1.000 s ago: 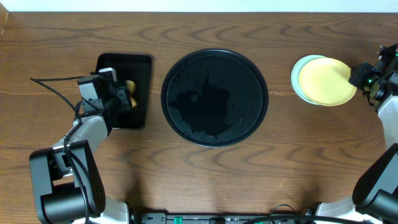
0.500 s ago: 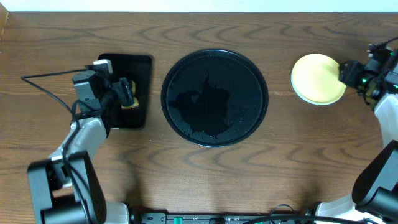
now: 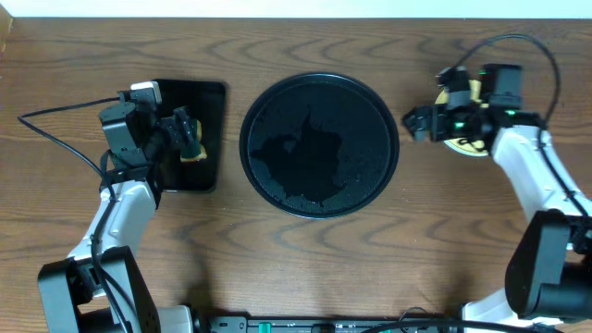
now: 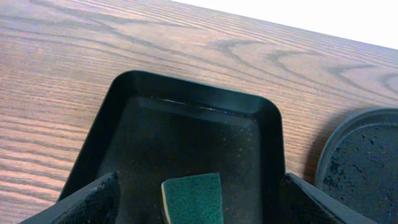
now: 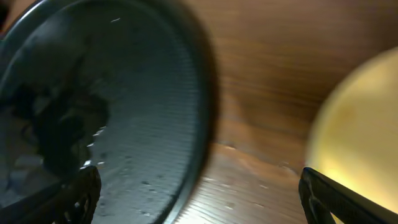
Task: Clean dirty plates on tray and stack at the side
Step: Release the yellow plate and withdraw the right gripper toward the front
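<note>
Left tool [image 4: 199, 190] stands wide open above the green sponge [image 4: 191, 200] in the rectangular tray [image 4: 186, 124], frame left. Right tool [image 5: 202, 196] gapes open over the worktop [image 3: 296, 259] between round tray [image 3: 319, 92] and yellow plate [image 5: 367, 124], frame right.

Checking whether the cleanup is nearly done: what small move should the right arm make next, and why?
Probably move the right gripper left to the round tray's rim. Its jaws stand wide open, the yellow plate lies beside the round tray, not on it, and that tray holds no plates.
</note>
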